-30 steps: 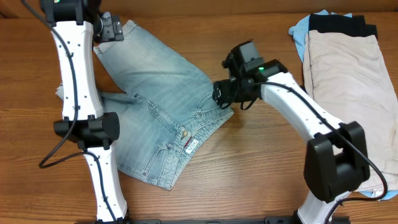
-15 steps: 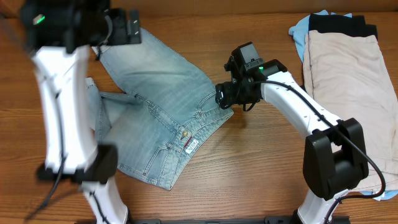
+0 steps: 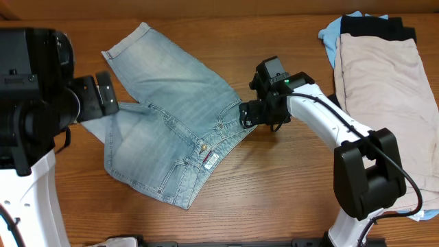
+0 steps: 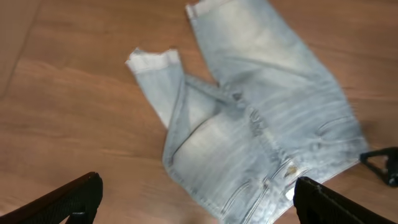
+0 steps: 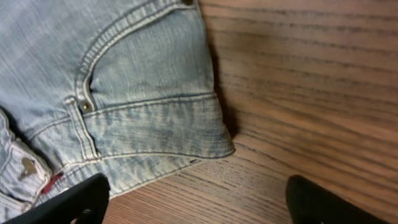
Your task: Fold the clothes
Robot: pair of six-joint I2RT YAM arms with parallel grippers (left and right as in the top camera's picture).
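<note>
At 3 o'clock of limp denim shorts (image 3: 171, 116), pinch thick waistband corner (image 5: 202, 134); right end effector (image 5: 199, 202) and left end effector (image 4: 199, 205) wide, empty.

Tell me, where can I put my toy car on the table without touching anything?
Free: the bare table at the back, between the shorts and the pile of clothes, and the front strip below the shorts' waistband. Crowded: around the right gripper at the waistband corner.

The blurred left arm (image 3: 31, 103) hides part of the denim shorts (image 3: 171, 116); the beige garment (image 3: 384, 89) covers most of the sky-blue garment (image 3: 329, 34).
</note>
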